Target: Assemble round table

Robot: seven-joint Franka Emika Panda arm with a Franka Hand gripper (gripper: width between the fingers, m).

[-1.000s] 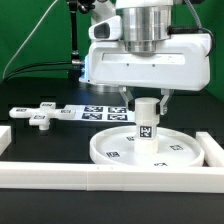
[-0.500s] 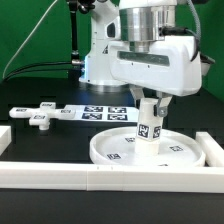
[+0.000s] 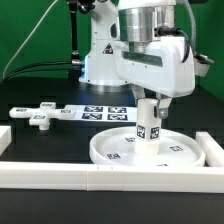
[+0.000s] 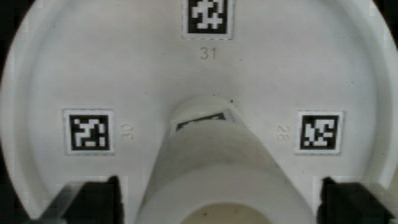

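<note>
The round rimmed disc (image 3: pixel 112 153) lies flat on the black table. The short thick leg (image 3: pixel 146 126) stands upright at its centre, with a tag facing the camera. My gripper (image 3: pixel 148 107) hangs straight above the leg, a finger on each side of its top. In the wrist view the leg (image 4: pixel 217 160) rises from the disc (image 4: pixel 107 90) between my dark fingers (image 4: pixel 89 202). A thin strip of disc shows on each side, so my gripper (image 4: pixel 222 206) is open around the leg. The small cross-shaped foot (image 3: pixel 40 119) lies at the exterior view's left.
The marker board (image 3: pixel 104 113) lies behind the disc. White border rails run along the front (image 3: pixel 100 178) and at the exterior view's right (image 3: pixel 212 150). The robot's base (image 3: pixel 100 65) stands behind the marker board.
My hand has turned about its vertical axis above the leg. The leg's tag has shifted slightly to the exterior view's left. The disc has not moved.
</note>
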